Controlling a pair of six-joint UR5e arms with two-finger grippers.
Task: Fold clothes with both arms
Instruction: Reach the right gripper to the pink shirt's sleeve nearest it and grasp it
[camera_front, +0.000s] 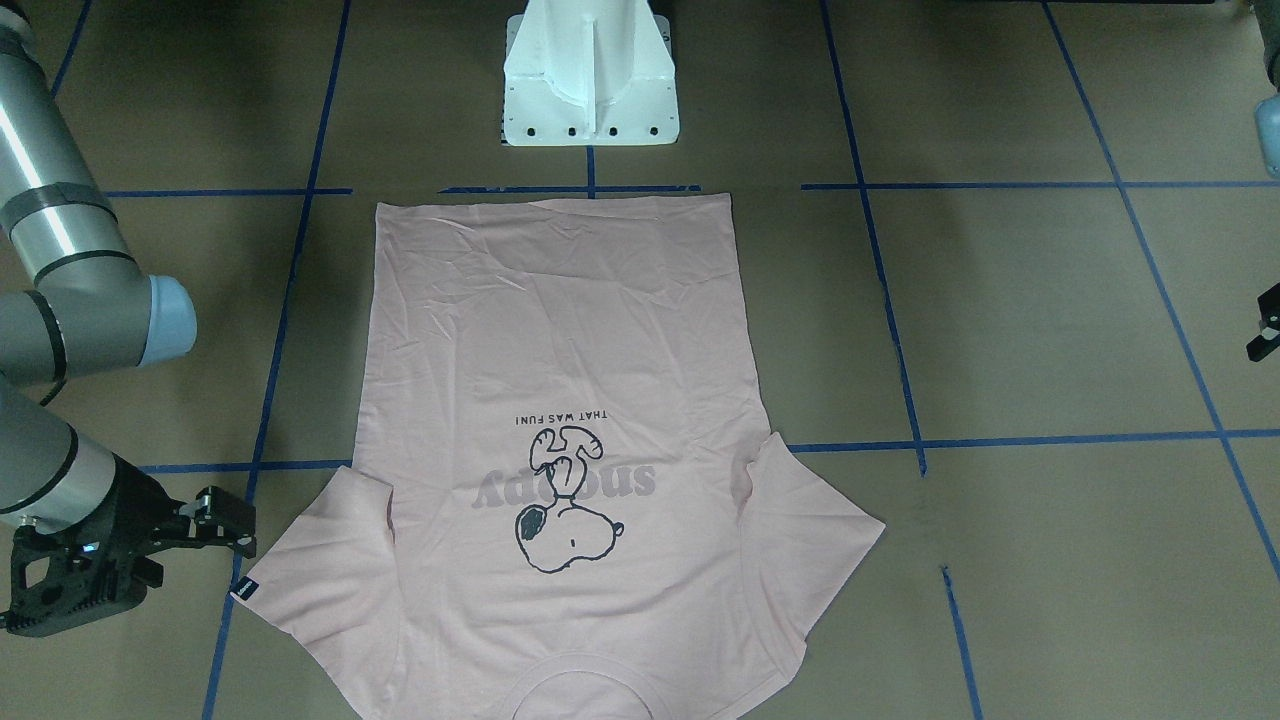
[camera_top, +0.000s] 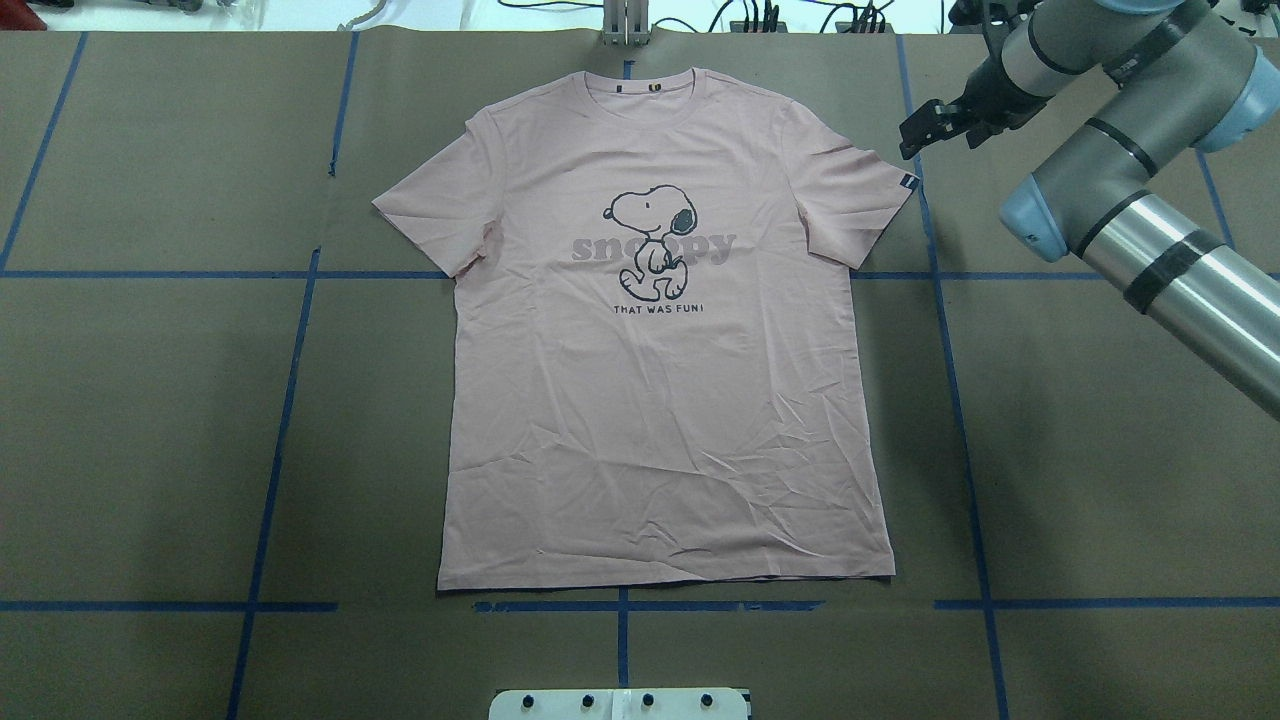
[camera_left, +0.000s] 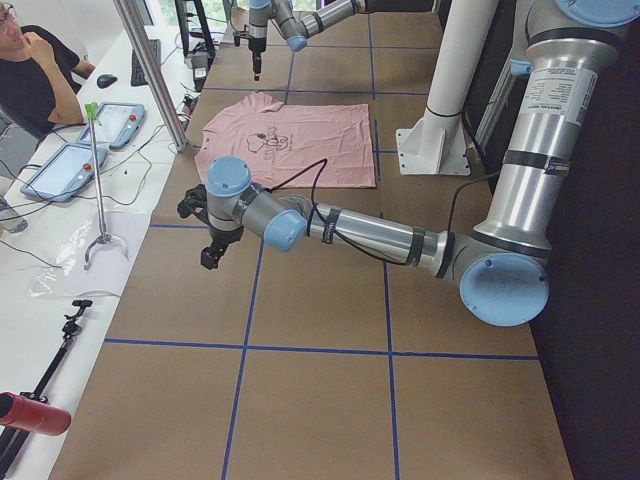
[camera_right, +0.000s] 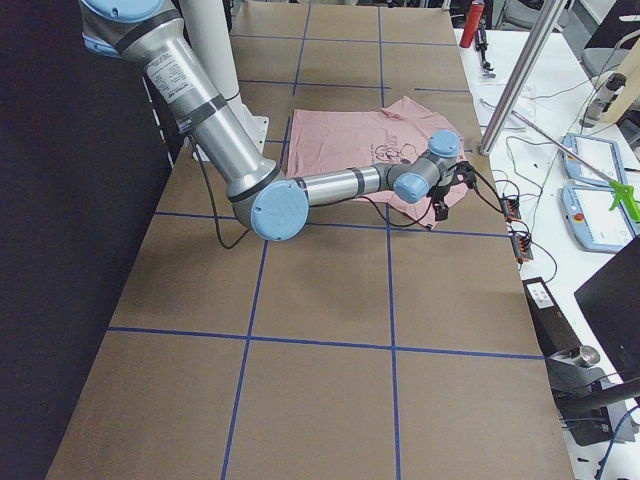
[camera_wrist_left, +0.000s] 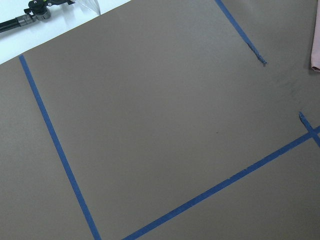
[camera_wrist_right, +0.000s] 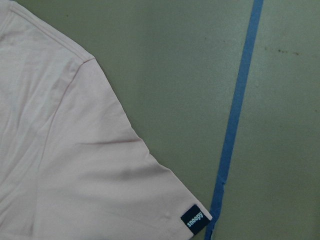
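The right gripper (camera_top: 920, 127) hung with its fingers spread, pinching nothing. It was above the counter (camera_top: 1100, 450) near the edge farthest from the robot, just beside the tagged sleeve of the T-shirt (camera_top: 660, 430) and clear of the cloth. Its wrist view looked straight down on that sleeve's hem and the small black sleeve tag (camera_wrist_right: 193, 219), with a line of blue tape (camera_wrist_right: 232, 130) running just beside the tag.

The left gripper (camera_left: 210, 258) pointed down over the bare left part of the counter, well apart from the shirt. Only a sliver of it showed in the front-facing view, but its fingers were spread.

The pale pink T-shirt lay flat and print-up in the middle of the counter, both sleeves spread. Its collar lay toward the far edge and its hem toward the edge by the white pedestal (camera_front: 590, 90). The black dog and grey "snoopy" lettering sat on the chest, with light creases lower down. Blue tape marked the brown counter into squares. A person (camera_left: 30, 70) sat at a white side table (camera_left: 140, 200) beyond the counter's far edge.
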